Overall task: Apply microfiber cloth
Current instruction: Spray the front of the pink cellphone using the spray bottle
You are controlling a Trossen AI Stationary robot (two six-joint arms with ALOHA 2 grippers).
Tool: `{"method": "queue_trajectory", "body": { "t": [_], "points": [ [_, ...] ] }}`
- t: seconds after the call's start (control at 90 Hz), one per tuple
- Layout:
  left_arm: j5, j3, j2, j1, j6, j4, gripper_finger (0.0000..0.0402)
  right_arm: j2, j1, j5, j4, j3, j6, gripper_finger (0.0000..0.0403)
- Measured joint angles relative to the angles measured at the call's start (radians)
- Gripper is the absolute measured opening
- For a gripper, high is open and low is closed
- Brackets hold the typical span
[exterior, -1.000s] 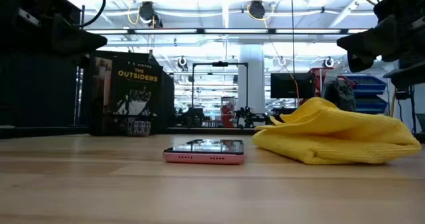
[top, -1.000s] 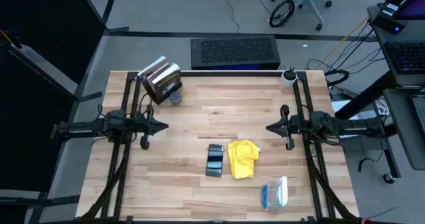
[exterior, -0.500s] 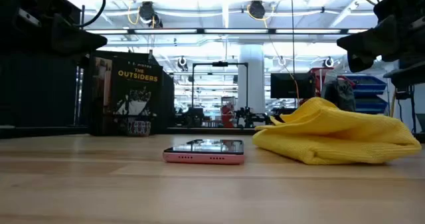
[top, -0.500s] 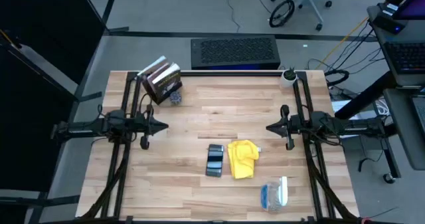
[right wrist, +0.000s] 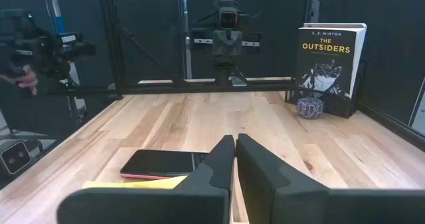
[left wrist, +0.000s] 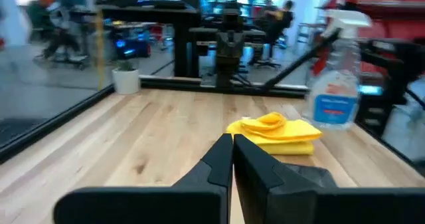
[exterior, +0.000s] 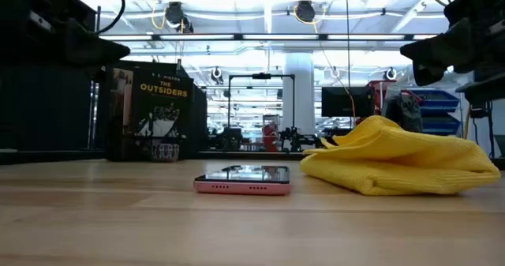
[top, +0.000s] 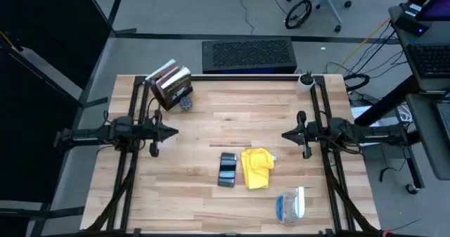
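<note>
A light wooden table (top: 211, 124) is seen from above at the centre of the frame, set on a grey workshop floor; a large dark box (top: 247, 55) lies just beyond its upper edge, and a swivel chair is partly visible at the top of the frame. In the low view, a long room with ceiling lights and shelving is seen behind the table.

The microfiber cloth (top: 256, 167), bright yellow and loosely bunched, lies on the table slightly right of and below the frame's centre in the high view. It is shown as a rumpled mound at right of centre in the low view (exterior: 398, 165). Just beside it on its left, a dark smartphone (top: 227, 169) with a pink edge lies flat, screen up.

A clear spray bottle (top: 291, 203) with a blue label is seen standing in the lower right of the table, apart from the cloth. A book (top: 171, 85) titled "The Outsiders" stands at the upper left corner of the table.

The left gripper (top: 174, 132) is held above the table at mid-left, its fingers pressed together and grasping nothing. The right gripper (top: 285, 134) is held at mid-right, likewise clenched and empty. Both grippers are well apart from the cloth.
</note>
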Motion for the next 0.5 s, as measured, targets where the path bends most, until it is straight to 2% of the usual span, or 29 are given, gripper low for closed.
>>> {"method": "queue_trajectory", "body": {
  "t": [0.189, 0.389, 0.5],
  "points": [
    [-0.141, 0.000, 0.007, 0.000, -0.190, 0.024, 0.0000, 0.000, 0.000, 0.000, 0.000, 0.000, 0.000, 0.0004],
    [-0.219, 0.000, 0.015, 0.001, -0.427, 0.034, 0.0000, 0.000, 0.000, 0.000, 0.001, 0.000, 0.000, 0.0004],
    [-0.224, 0.000, 0.024, 0.001, -0.493, 0.035, 0.0000, 0.000, 0.000, 0.000, 0.028, 0.000, 0.000, 0.0004]
  ]
}}
